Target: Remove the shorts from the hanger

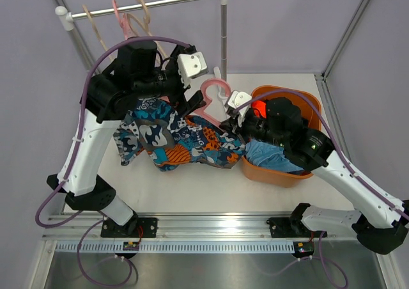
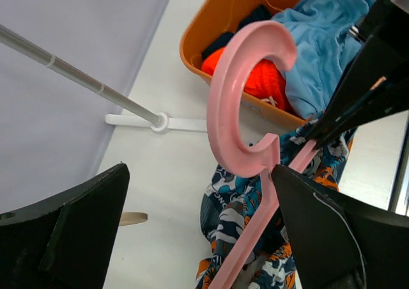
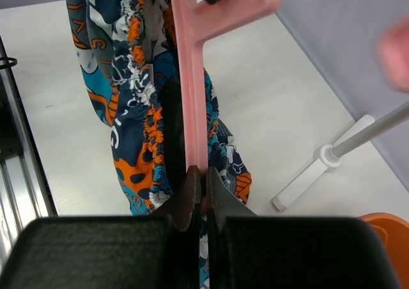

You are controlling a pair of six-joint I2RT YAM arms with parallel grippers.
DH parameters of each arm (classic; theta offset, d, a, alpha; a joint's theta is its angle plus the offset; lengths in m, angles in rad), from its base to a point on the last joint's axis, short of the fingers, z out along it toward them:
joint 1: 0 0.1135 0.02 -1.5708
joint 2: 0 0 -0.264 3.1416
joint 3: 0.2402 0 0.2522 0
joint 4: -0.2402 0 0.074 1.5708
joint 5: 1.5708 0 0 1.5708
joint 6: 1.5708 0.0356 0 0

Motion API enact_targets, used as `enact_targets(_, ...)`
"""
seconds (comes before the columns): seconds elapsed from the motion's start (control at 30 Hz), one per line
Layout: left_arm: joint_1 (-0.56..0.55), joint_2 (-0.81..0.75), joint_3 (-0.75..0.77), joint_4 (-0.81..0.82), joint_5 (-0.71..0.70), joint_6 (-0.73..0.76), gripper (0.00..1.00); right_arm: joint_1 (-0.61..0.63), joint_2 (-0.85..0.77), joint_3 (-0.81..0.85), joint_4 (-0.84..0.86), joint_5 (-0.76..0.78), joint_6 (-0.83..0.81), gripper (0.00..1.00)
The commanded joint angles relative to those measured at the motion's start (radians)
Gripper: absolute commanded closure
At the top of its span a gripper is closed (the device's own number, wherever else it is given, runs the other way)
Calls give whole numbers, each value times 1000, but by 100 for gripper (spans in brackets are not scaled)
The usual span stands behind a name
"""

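Observation:
The multicolour print shorts (image 1: 179,139) hang crumpled from a pink hanger (image 1: 214,94) above the white table. My right gripper (image 1: 230,128) is shut on the hanger's arm; in the right wrist view the gripper (image 3: 199,180) pinches the pink bar (image 3: 192,110) beside the shorts' waistband (image 3: 137,103). My left gripper (image 1: 192,105) is open. In the left wrist view the left gripper (image 2: 198,231) has its jaws wide apart, and the hanger's neck (image 2: 239,123) stands close to its right finger. Orange-red shorts (image 2: 262,78), light blue shorts (image 2: 326,39) and dark navy shorts (image 2: 223,43) lie in the orange basket (image 1: 281,174).
A white clothes rack (image 1: 223,33) stands at the back with several bare hangers (image 1: 128,20) on its bar. Its foot (image 2: 160,121) sits on the table near the basket. Frame posts stand at the table's corners.

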Motion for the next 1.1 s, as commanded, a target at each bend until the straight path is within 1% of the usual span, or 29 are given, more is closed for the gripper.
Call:
enact_targets(0.0,-4,8,17,-64,81,74,1,10,-22,57,43,-2,-17,100)
enact_targets(0.1,-4,14,1,-92,106,93,2,10,-12,71,38,14,-28,100)
enact_targets(0.27,-2,-18,-20,-116,135,117,5,11,-6,77,40,34,-42,100)
enact_targets(0.4,-2,-49,-89,-106,144,122,10,10,-11,74,44,51,-46,100)
enact_targets(0.43,-2,-51,-101,-106,156,123,14,10,-12,77,47,52,-51,100)
enact_targets(0.5,-2,-54,-121,-106,161,120,18,10,-12,83,46,64,-53,100)
enact_targets(0.6,-4,-57,-117,-109,173,117,35,10,-11,85,49,80,-59,100)
enact_targets(0.63,-2,-58,-115,-112,182,116,46,10,-12,80,57,87,-59,100)
enact_targets(0.73,-2,-67,-129,-95,184,108,70,10,-12,77,67,114,-59,100)
enact_targets(0.77,-4,-69,-130,-92,184,105,84,10,-12,79,72,120,-59,100)
enact_targets(0.87,-4,-66,-129,-83,195,93,100,10,-11,80,80,132,-59,100)
enact_targets(1.07,-4,-67,-137,-76,225,80,100,11,-8,89,101,196,-65,100)
